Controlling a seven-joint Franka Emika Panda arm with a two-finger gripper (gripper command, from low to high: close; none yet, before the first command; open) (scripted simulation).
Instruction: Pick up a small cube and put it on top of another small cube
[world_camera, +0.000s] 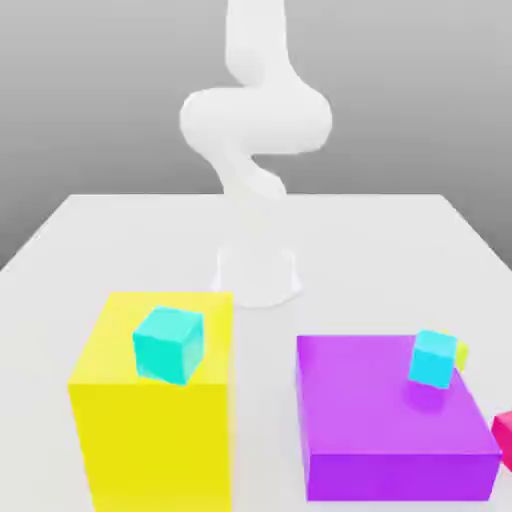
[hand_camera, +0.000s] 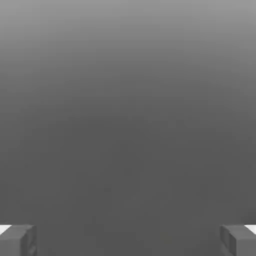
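Matte cyan cube (world_camera: 168, 344) atop yellow block (world_camera: 152, 420); tool (hand_camera: 128, 240) spread wide.

small cube (world_camera: 168, 344) on left block (world_camera: 150, 400), another cube (world_camera: 433, 358) on right block (world_camera: 395, 420)

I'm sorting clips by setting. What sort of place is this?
Likely a simulated tabletop test scene, not a real room: a plain white table against blank grey, flat-coloured blocks like the yellow block and purple block, and a smooth white arm.

Two grey fingertips (hand_camera: 18, 240) stand wide apart, nothing between them.
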